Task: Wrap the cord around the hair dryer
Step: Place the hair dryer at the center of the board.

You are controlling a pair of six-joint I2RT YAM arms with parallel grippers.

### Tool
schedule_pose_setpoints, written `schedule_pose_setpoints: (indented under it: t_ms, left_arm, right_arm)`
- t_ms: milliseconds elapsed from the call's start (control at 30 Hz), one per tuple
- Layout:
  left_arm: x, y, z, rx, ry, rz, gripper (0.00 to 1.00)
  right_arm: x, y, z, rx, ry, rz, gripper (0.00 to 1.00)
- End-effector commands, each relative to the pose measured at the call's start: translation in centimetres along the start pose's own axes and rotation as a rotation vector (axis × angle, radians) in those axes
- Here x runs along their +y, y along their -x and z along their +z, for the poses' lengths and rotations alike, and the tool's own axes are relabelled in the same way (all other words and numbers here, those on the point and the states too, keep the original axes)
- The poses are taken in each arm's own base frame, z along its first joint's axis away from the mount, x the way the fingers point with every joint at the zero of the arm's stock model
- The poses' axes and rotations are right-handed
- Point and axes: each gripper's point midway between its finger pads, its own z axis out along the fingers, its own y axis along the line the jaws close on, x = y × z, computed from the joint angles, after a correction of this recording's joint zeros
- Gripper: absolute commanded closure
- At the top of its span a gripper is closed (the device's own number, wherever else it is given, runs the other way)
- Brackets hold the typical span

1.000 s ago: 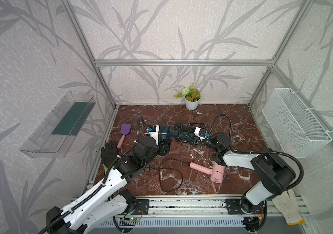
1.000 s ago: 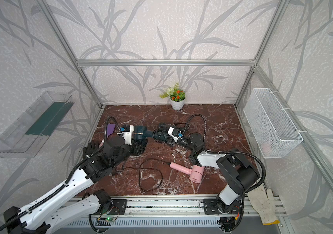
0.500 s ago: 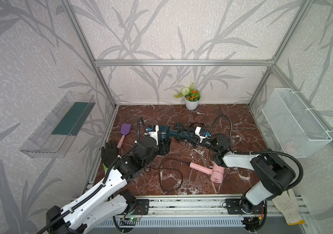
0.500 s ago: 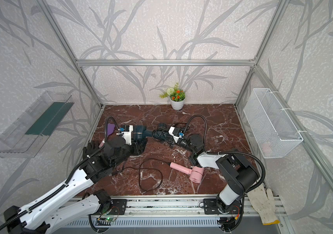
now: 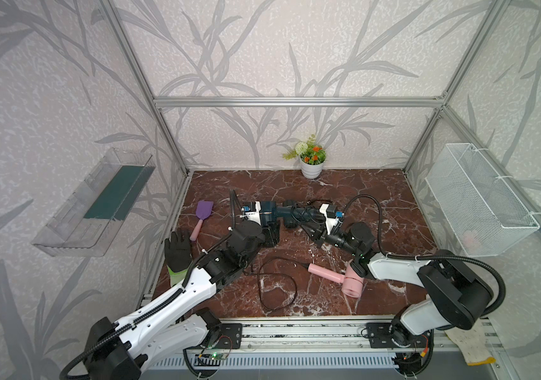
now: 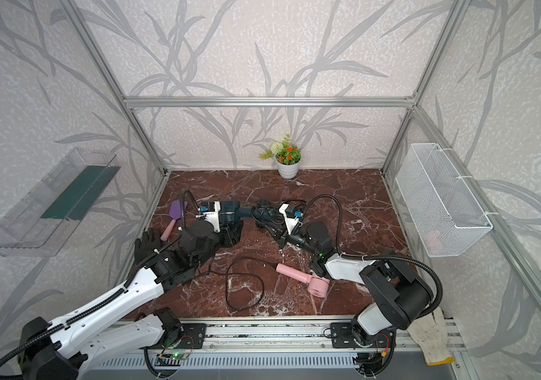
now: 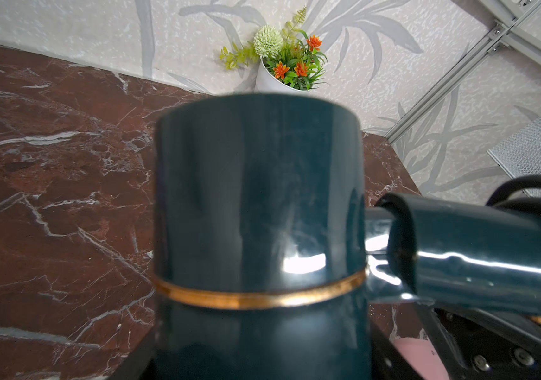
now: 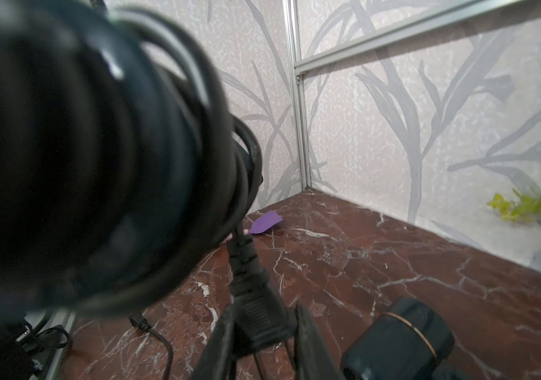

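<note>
The dark teal hair dryer [image 5: 267,210] [image 6: 229,210] is off the marble floor, its barrel [image 7: 259,204] filling the left wrist view. My left gripper [image 5: 270,227] [image 7: 262,362] is shut on that barrel. The handle [image 7: 479,260] points toward the right arm and carries several turns of black cord [image 5: 302,214] [image 6: 264,214] [image 8: 216,138]. The cord ends in a black plug [image 8: 256,312]. My right gripper [image 5: 312,228] [image 6: 274,228] [image 8: 262,332] is shut on this plug, just below the wrapped handle.
A pink hair dryer [image 5: 338,278] with a thin looped cord [image 5: 277,284] lies near the front. A purple brush [image 5: 201,214] and black glove [image 5: 178,253] lie left. A potted plant [image 5: 311,163] stands at the back. A teal gold-ringed cylinder [image 8: 397,339] lies by my right gripper.
My right gripper's jaws have closed onto the plug and shifted slightly toward the wrapped handle. The left arm and the teal dryer have moved a little to the right.
</note>
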Motion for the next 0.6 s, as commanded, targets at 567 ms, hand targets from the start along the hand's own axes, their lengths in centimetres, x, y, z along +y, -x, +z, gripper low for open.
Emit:
schedule_pose_setpoints:
  t_ms: [567]
  left_arm:
    - [3.7, -6.6, 4.7, -0.022, 0.345, 0.000, 1.00]
  right_arm:
    - [-2.8, -9.9, -5.7, 0.363, -0.384, 0.401, 1.00]
